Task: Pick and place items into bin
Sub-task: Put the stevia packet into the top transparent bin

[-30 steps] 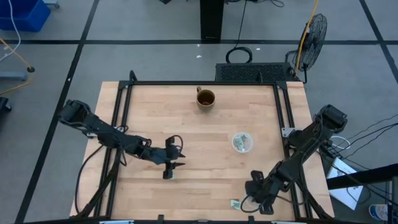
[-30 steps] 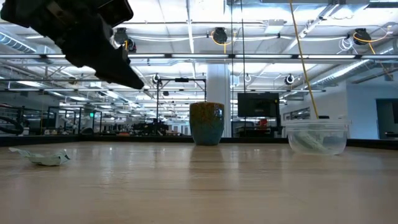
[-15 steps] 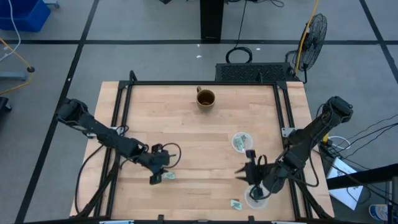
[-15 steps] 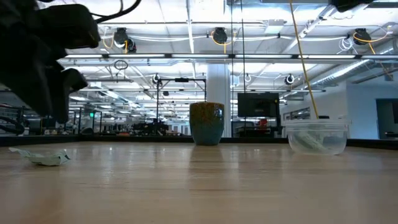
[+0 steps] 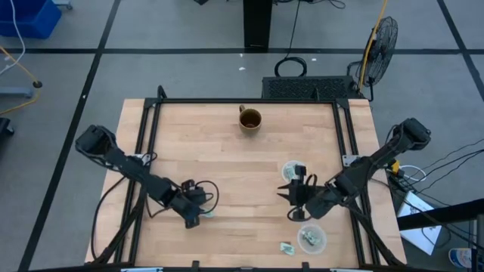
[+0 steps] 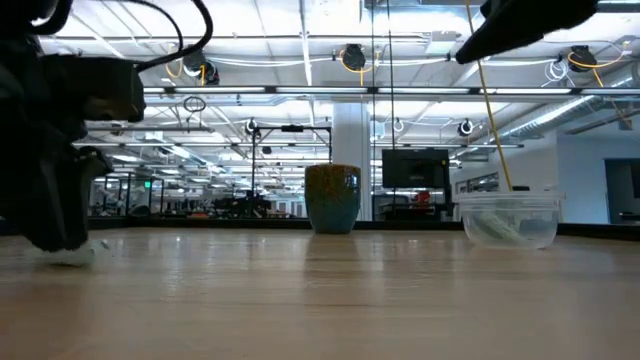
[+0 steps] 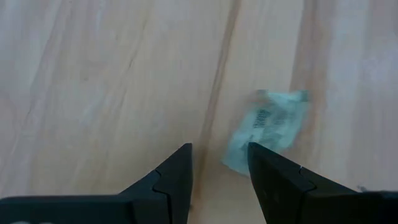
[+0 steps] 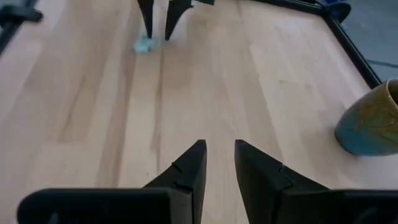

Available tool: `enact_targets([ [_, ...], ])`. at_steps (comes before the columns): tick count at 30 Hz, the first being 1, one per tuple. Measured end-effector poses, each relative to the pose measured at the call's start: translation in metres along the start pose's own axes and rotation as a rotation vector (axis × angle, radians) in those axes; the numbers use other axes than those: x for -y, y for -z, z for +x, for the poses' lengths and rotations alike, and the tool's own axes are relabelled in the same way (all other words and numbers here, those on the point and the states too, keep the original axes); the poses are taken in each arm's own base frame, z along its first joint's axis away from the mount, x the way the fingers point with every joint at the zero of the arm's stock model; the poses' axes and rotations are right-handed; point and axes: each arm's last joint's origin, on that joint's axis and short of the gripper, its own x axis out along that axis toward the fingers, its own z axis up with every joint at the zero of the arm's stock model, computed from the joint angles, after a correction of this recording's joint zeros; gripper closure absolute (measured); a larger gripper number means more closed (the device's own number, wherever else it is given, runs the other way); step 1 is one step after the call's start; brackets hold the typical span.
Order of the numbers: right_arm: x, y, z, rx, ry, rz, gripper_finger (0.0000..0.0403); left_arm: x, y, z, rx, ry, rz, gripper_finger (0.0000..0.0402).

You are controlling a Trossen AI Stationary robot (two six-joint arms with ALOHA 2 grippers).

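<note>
A pale green wrapped piece [image 7: 267, 127] lies flat on the wood, also seen in the high view [image 5: 205, 214] and half hidden in the low view [image 6: 78, 256]. My left gripper [image 7: 219, 158] is open and down at the table [image 5: 189, 217]. The piece lies just ahead of one finger, not between the two. My right gripper [image 8: 217, 158] is open and empty, and hovers [image 5: 292, 201] between two clear cups. The far cup [image 5: 293, 172] and the near cup [image 5: 311, 238] both hold green pieces. Another piece [image 5: 286, 246] lies by the near edge. My left gripper comes at the table from above, pointing down. One fingertip [image 7: 258, 163] stands right at the near corner of the wrapped piece [image 7: 235, 160]. I cannot tell whether it touches it. The piece lies flat on the table.
A brown mug [image 5: 250, 119] stands near the far edge, and shows in the low view [image 6: 332, 198] beside the clear cup [image 6: 507, 220]. A black frame [image 5: 148, 128] runs along the table's sides. Bare wood lies between the two arms.
My left gripper has moved toward the near left corner and come down to the table beside the wrapped piece. My right gripper has risen from the near clear cup and moved toward the far edge and the left, uncovering that cup.
</note>
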Motion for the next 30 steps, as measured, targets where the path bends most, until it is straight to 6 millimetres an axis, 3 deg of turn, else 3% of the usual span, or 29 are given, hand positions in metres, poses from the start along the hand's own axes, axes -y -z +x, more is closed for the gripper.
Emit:
enact_targets([
  [9, 0.009, 0.02, 0.014, -0.049, 0.044, -0.026, 0.0324, 0.002, 0.008, 0.012, -0.023, -0.065, 0.05, 0.0259],
  [18, 0.015, 0.026, 0.025, 0.011, 0.051, -0.109, 0.0324, 0.0, 0.009, 0.013, -0.012, -0.091, 0.069, 0.0382],
  [20, 0.017, 0.027, 0.027, 0.014, 0.057, -0.126, 0.0324, 0.001, 0.008, 0.012, 0.027, -0.1, 0.092, 0.0394],
  [24, 0.023, 0.032, 0.033, 0.034, 0.078, -0.108, 0.0324, -0.002, -0.003, 0.007, 0.197, -0.199, 0.172, 0.0395],
  [30, 0.034, 0.036, 0.045, 0.122, 0.056, -0.062, 0.0321, -0.01, -0.046, -0.003, 0.507, -0.276, 0.148, 0.0394],
])
